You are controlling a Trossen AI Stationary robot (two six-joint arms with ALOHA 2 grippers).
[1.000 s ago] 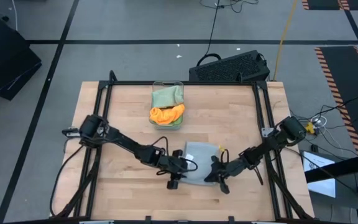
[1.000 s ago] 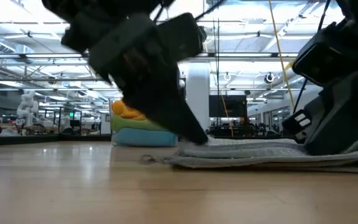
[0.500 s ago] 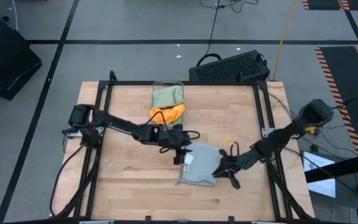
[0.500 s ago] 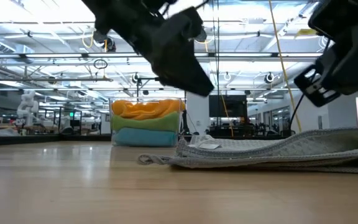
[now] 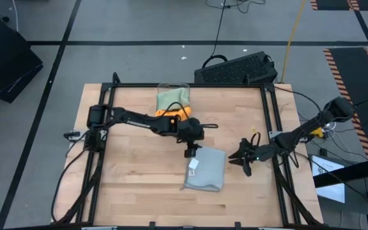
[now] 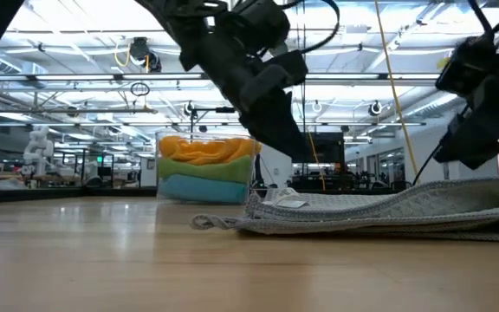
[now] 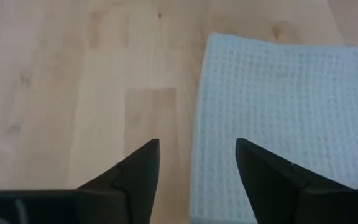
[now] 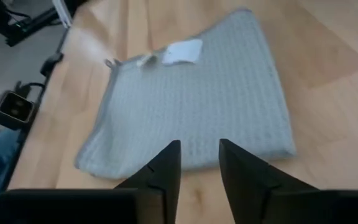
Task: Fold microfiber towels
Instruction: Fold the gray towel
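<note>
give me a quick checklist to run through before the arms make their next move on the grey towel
1. Light grey microfiber towel lies folded flat on the wooden table: ok.
2. Left gripper open and free of the cloth, above its far edge: ok.
3. Right gripper open, apart from the towel on its right side: ok.
4. White tag left showing on top of the fold: not ok, if a tidy fold is wanted.
5. Clear plastic bin holds the orange, green and blue towels, away from the right arm: ok.
6. Fold edges line up all round: cannot tell.
</note>
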